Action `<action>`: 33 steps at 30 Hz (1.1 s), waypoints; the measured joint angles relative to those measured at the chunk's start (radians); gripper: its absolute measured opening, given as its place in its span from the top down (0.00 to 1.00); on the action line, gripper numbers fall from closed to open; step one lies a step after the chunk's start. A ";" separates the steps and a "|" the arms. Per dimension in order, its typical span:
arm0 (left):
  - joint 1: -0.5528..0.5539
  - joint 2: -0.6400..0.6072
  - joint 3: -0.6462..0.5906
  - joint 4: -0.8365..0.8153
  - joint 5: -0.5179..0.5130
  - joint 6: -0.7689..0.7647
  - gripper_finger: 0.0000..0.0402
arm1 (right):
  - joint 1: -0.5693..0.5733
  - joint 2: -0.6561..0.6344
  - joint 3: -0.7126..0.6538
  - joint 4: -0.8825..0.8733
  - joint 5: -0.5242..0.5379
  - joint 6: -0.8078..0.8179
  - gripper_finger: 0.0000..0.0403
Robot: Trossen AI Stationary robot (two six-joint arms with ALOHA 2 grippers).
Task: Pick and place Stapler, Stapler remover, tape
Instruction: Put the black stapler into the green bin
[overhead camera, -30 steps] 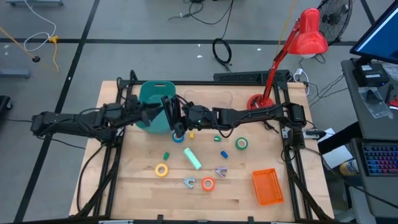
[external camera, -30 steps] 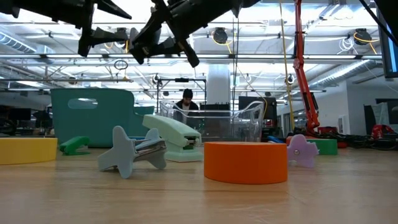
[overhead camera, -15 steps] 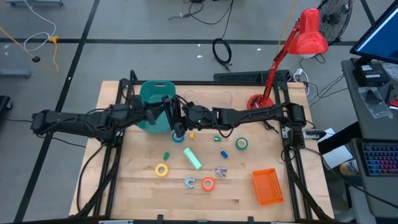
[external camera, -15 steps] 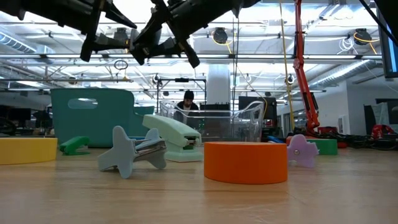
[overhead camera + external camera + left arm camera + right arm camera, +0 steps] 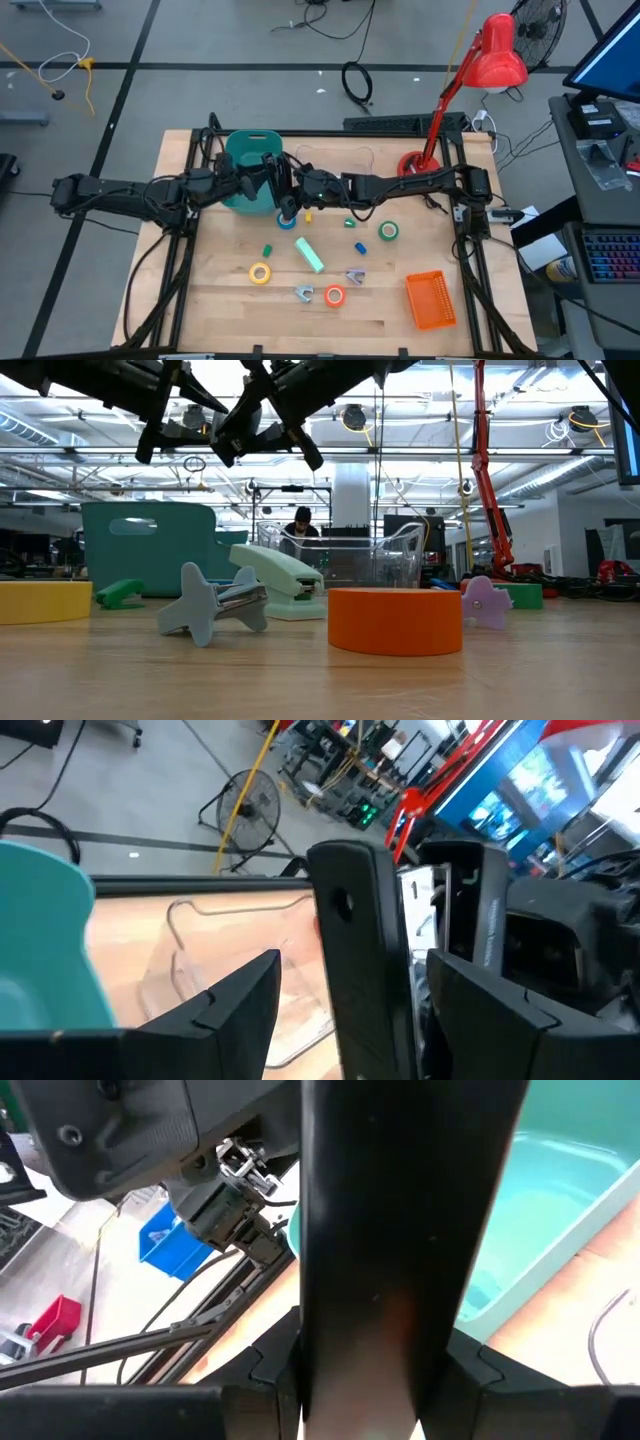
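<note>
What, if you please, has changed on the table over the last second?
The left gripper has drawn closer to the right gripper above the teal bin, its jaws open. The right arm has not moved. The tape rolls, staplers and removers lie where they were.

A teal bin (image 5: 247, 160) sits near the far left corner of the wooden counter (image 5: 230, 300), with an orange basket (image 5: 430, 300) toward the near right corner. A red desk lamp (image 5: 495, 55) rises from the far right edge, while a person (image 5: 300, 520) is seen in the room beyond.

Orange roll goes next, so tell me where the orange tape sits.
In the high view the orange tape lies near the table's front edge, centre-right, beside a grey stapler remover, left of the orange basket.
</note>
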 joint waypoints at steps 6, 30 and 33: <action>0.000 0.026 0.112 -0.200 -0.042 0.047 0.37 | 0.000 0.000 -0.001 -0.043 0.049 0.000 0.68; 0.054 0.116 0.241 -0.366 -0.023 0.018 0.45 | 0.014 0.001 -0.001 -0.042 0.050 -0.008 0.68; 0.054 0.115 0.241 -0.365 -0.004 0.018 0.54 | 0.014 0.001 -0.001 -0.043 0.048 -0.008 0.68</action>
